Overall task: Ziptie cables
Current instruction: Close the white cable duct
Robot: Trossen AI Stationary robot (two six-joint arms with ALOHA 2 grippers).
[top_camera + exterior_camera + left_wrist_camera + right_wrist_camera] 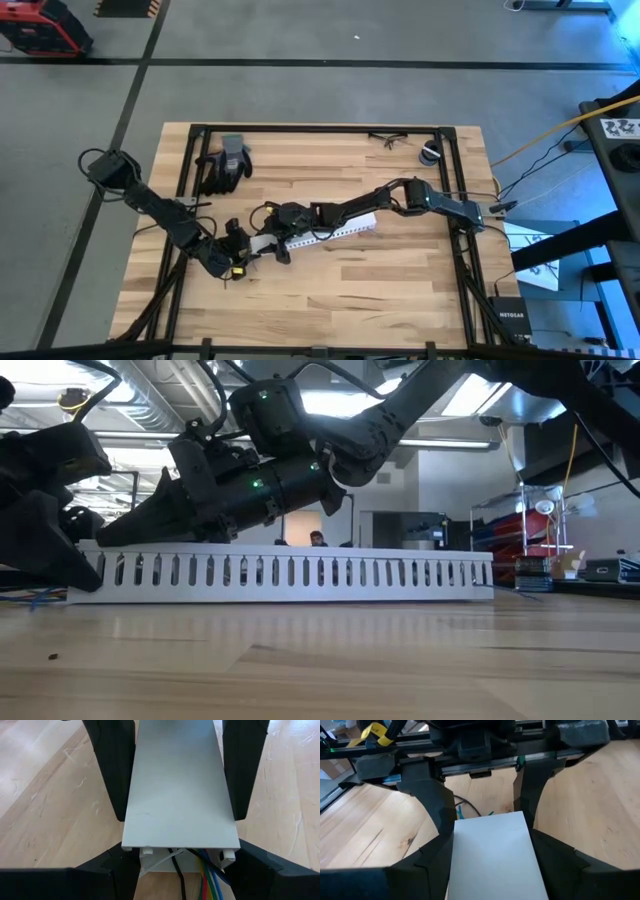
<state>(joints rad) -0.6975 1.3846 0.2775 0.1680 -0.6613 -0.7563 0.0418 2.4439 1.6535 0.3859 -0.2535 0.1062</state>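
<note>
A long white slotted channel [340, 228] [300, 575] lies flat on the wooden table, with a plain white cover on top [177, 790]. At its left end, black and coloured cables [202, 870] and a thin white strip [159, 862] show inside it. More cables [465, 806] trail out beyond that end. My left gripper [238, 252] [180, 851] is at the channel's left end. My right gripper [281, 240] [492, 840] straddles the channel just to the right of it, shut on its sides. My left gripper pinches the channel's left end [131, 842] between its two fingers, one on each long side wall. It comes in low from the table's left, along the channel, which lies on the table. My right gripper pinches the channel across its width, a little in from the left end [459, 845]. Its fingers [117, 780] slant down from the right, one on each side wall. The channel stays flat on the table.
Dark work gloves [225, 160] lie at the table's far left. Glasses [390, 138] and a small roll [430, 152] sit near the far right edge. The black frame rails [320, 128] border the table. Bare wood [380, 285] lies nearer than the channel.
</note>
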